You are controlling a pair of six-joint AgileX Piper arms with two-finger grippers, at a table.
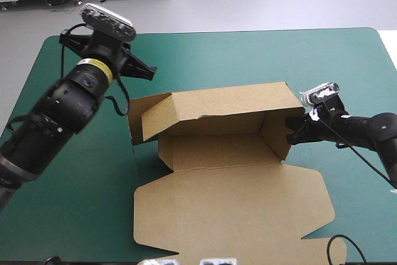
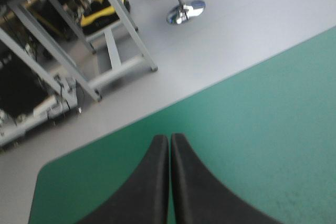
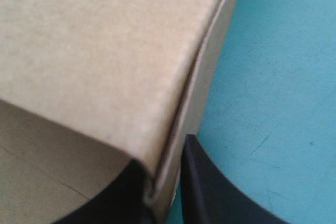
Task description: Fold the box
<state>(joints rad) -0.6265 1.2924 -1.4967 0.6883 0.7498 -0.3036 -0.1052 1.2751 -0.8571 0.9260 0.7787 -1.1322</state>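
Your right pincer (image 3: 165,174) is pinching the box (image 1: 217,150). One black finger (image 3: 126,203) is inside and the other outside, with the right end wall (image 1: 276,133) between them at its corner, where the wrist view shows two layers of board meeting. The box sits just ahead of that pincer, mid-table: far wall up with a panel leaning over the tray, lid (image 1: 229,212) flat toward the near edge. Main risk, my read: nothing braces the other end, so any push or pull through that pinch likely drags the whole light box across the cover instead of seating the wall. Pull outward too hard and the folded layer could peel open or the crease could tear. At the opposite end, well apart from the right pincer, the end flap (image 1: 149,116) stands half raised and loose, and could flop out if the box shifts. Your left pincer (image 2: 169,141) is pressed together, holding nothing, raised over the far left of the cover, well apart from the box, so no help from there. Surface: teal-green cover (image 1: 347,66), flat, looks low on grip for board. Room: bare cover beyond the right pincer to the table's right edge, a bare strip past the far wall, bare under the left arm. The lid takes the near side.
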